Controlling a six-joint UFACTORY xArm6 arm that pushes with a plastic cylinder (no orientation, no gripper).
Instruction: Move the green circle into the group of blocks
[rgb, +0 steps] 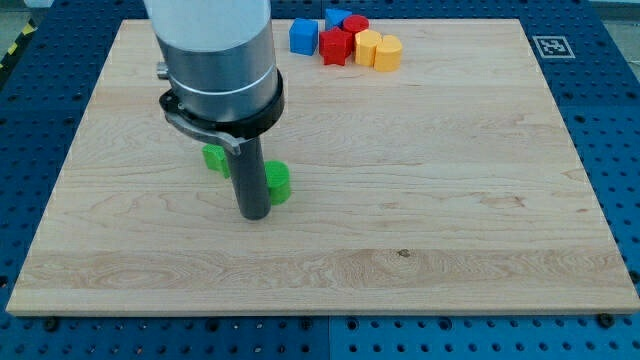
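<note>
A green circle block (278, 182) lies left of the board's middle. My tip (253, 214) rests on the board, touching the green circle's left side. Another green block (215, 158) lies just up and left of the rod, partly hidden by it, so its shape is unclear. The group of blocks sits at the view's top: a blue cube (304, 37), a blue block (336, 18), a red block (356, 25), a red star-like block (336, 46), a yellow block (367, 45) and a yellow round block (388, 54).
The wooden board (450, 200) rests on a blue perforated table. A black and white marker tag (552, 46) sits at the board's top right corner. The arm's grey body (215, 60) hides part of the board's upper left.
</note>
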